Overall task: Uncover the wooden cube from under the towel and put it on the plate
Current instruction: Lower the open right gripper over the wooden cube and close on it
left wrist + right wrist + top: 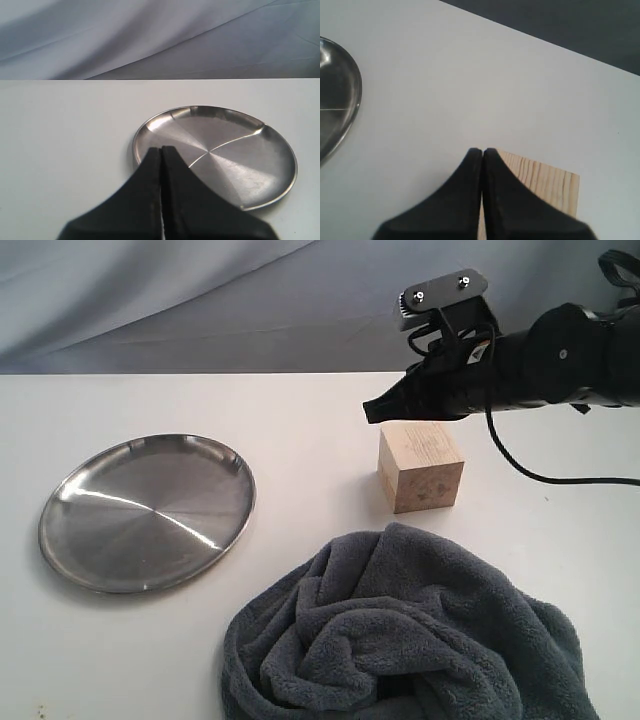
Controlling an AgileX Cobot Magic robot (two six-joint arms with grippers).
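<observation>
Above the uncovered pale wooden cube [421, 468], at 3 o'clock from the round steel plate [147, 512], the right claw [374, 411] hangs pinched together and empty, so grasping likely calls for opening and lowering it.

You see a pale, straight-grained wooden cube [421, 468], a dark grey-blue towel [400, 640], a silver plate [147, 512] and a white table [300, 430].

Counter: flat matte white surface [300, 420], spanning the full width of the exterior view. Backdrop: pale blue-grey draped fabric sheet [150, 300], soft diagonal folds, hanging behind the counter's far edge
</observation>
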